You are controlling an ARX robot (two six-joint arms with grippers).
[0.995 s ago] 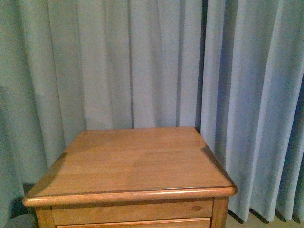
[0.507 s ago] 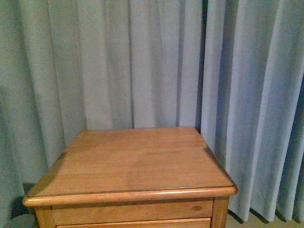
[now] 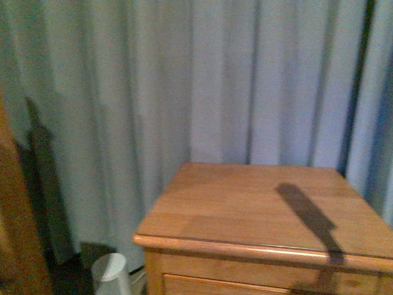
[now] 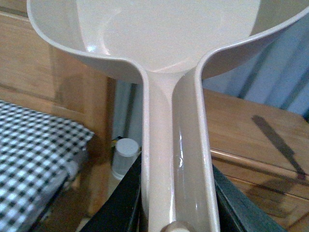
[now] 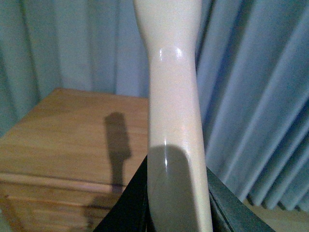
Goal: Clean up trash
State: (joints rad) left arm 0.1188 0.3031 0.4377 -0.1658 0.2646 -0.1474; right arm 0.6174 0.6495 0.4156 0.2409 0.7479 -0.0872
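Note:
My left gripper (image 4: 176, 198) is shut on the handle of the pinkish dustpan (image 4: 169, 43), its black jaws on either side of the handle. The pan fills the far part of the left wrist view and looks empty. My right gripper (image 5: 176, 203) is shut on the beige handle of the brush (image 5: 174, 96); its bristles are out of view. No crumpled white wad of trash shows in any view. Neither arm shows in the front view.
A wooden nightstand (image 3: 264, 209) stands before blue-grey curtains (image 3: 184, 80), a long dark shadow across its top. A small white cylindrical container (image 3: 110, 270) stands on the floor left of it. A black-and-white checked bed sheet (image 4: 34, 154) and a wooden panel (image 3: 15, 233) lie further left.
The front view has swung to the left: the nightstand now sits at the right of the frame, the white container and wooden panel have come into view, and a shadow lies on the top.

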